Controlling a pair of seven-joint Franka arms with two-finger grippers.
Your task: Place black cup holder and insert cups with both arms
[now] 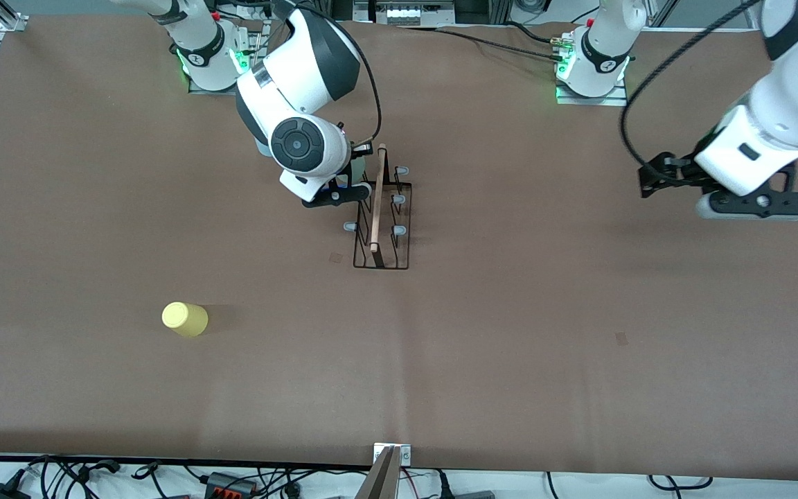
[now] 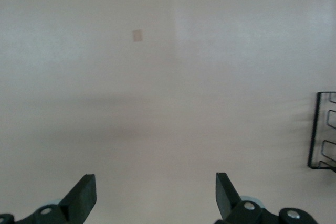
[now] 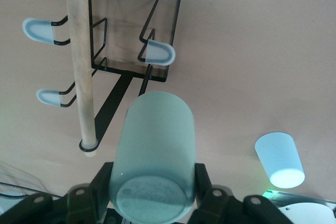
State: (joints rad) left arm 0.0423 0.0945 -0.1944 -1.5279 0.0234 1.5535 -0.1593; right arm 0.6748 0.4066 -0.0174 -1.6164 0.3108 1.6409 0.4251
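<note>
Your right gripper (image 3: 152,192) has its fingers clamped on the mint cup (image 3: 154,161), one finger on each side, the cup's base toward the wrist camera. It hangs just beside the rack (image 1: 382,222), on the side toward the right arm's end of the bench (image 1: 510,333). In the right wrist view the nearest peg (image 3: 159,52) sits just past the cup's mouth end, with the wooden rod (image 3: 81,61) and two more pegs to one side of it.

The rack stands upright mid-bench, its rod running toward the front camera.

The blue cup (image 3: 280,160) stands on the bench, mouth down, near the right arm's base; the front view hides it under the right arm.

The yellow cup (image 1: 185,319) stands mouth down, well apart from the rack, nearer the front camera and toward the right arm's end.

Your left gripper (image 2: 156,195) is moving with its fingers wide apart and nothing between them, over bare bench toward the left arm's end, with the rack's base at the edge of its wrist view.
</note>
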